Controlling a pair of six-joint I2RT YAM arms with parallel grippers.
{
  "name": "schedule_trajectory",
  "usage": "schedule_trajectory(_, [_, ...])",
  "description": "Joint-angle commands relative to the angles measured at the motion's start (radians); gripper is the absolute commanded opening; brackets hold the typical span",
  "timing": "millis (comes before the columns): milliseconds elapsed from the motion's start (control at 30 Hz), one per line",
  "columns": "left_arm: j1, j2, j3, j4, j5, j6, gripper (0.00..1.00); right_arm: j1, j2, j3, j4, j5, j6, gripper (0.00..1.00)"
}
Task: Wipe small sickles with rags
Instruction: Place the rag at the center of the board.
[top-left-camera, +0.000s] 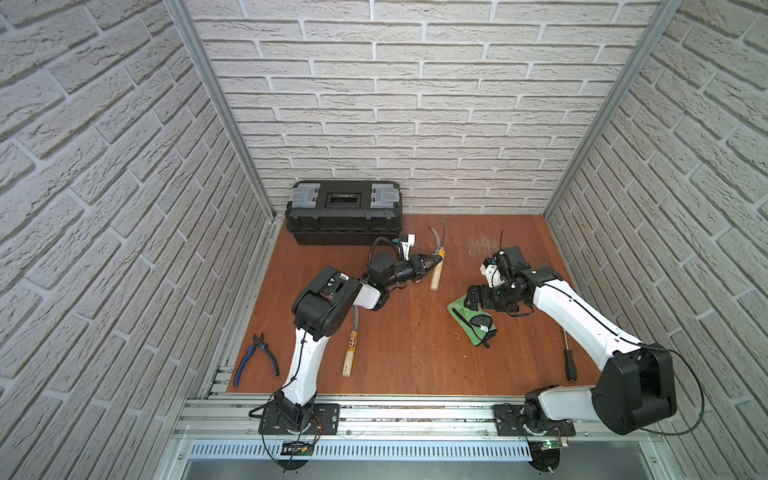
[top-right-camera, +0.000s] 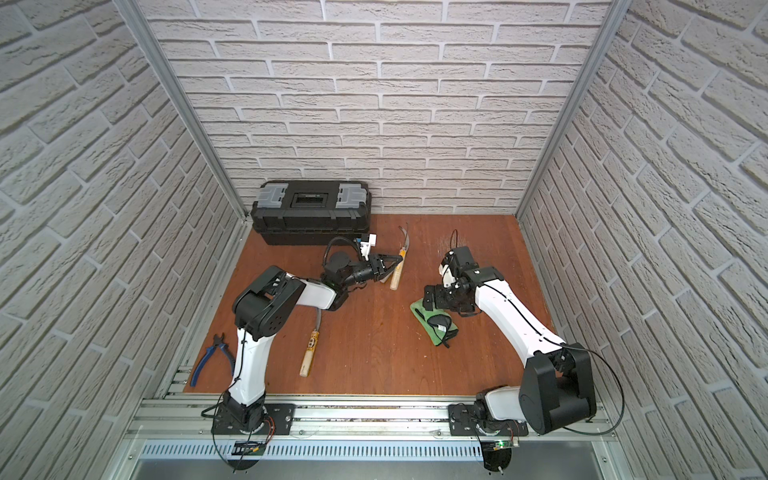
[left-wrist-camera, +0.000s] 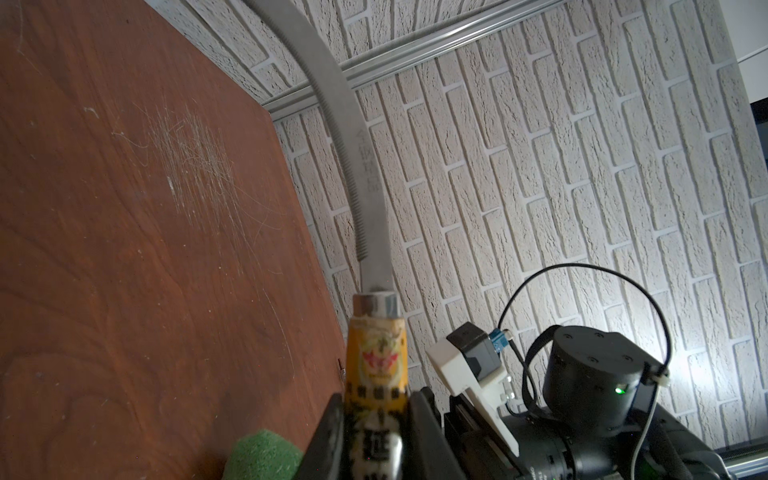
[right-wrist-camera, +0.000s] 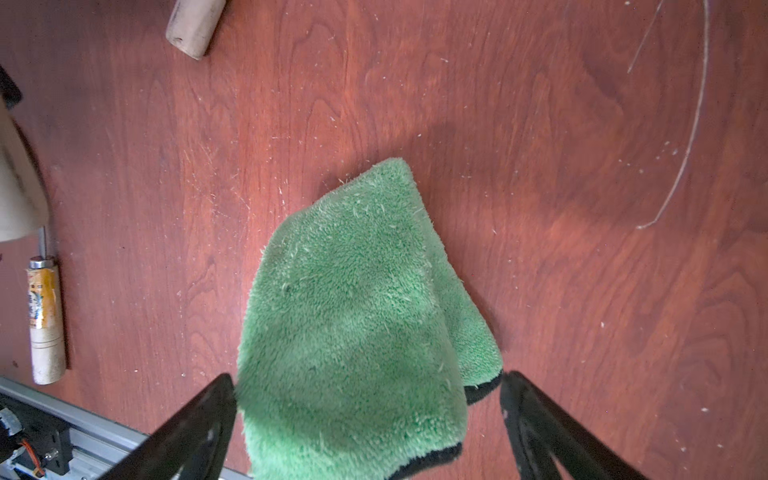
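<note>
The left gripper (top-left-camera: 435, 262) is clamped tight on the labelled wooden handle of a small sickle (top-left-camera: 436, 277), out past the middle of the table (top-left-camera: 407, 345) toward the back wall. In the left wrist view its grey toothed blade (left-wrist-camera: 357, 166) curves away from the jaws toward the brick wall. I cannot tell whether the butt of the handle touches the wood. Over on the other side, the right gripper (top-left-camera: 472, 297) hangs above the far end of the green rag (right-wrist-camera: 353, 316) with its jaws spread as wide as they go. One black finger (right-wrist-camera: 199, 419) stands on each side of the cloth, and nothing is gripped. The rag lies folded flat on the table, a black strap across its top. A second sickle (top-left-camera: 350, 353) lies near the front, its blade tucked under the left arm. A black toolbox (top-left-camera: 343, 216) sits at the back left corner, blue-handled pliers (top-left-camera: 255, 359) at the front left edge, and a screwdriver (top-left-camera: 569, 363) beside the right arm.
</note>
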Motion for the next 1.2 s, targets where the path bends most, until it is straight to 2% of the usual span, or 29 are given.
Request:
schedule_trajectory(0, [0.008,-0.031,0.001,0.113,0.018,0.004,0.00,0.002,-0.015,-0.006,0.043,-0.055,0.009,1.00])
schedule_trajectory(667, [0.006,-0.036,-0.004,0.116,0.020,0.003,0.00,0.006,-0.101,0.080,-0.070,-0.032,-0.010,1.00])
schedule_trajectory(900, [0.005,-0.039,-0.008,0.121,0.021,0.002,0.00,0.023,-0.114,0.086,-0.055,-0.037,0.000,0.99])
schedule_trajectory(1000, [0.000,-0.037,-0.008,0.131,0.025,-0.007,0.00,0.029,-0.110,0.065,0.005,-0.070,0.026,0.85])
schedule_trajectory(1033, [-0.002,-0.035,-0.008,0.134,0.028,-0.010,0.00,0.032,-0.108,0.057,0.033,-0.085,0.039,0.77])
schedule_trajectory(1133, [-0.010,-0.033,-0.012,0.134,0.040,-0.011,0.00,0.037,-0.108,0.022,0.159,-0.125,0.107,0.42])
schedule_trajectory(1167, [-0.013,-0.033,-0.015,0.133,0.042,-0.009,0.00,0.038,-0.107,0.013,0.205,-0.129,0.134,0.36])
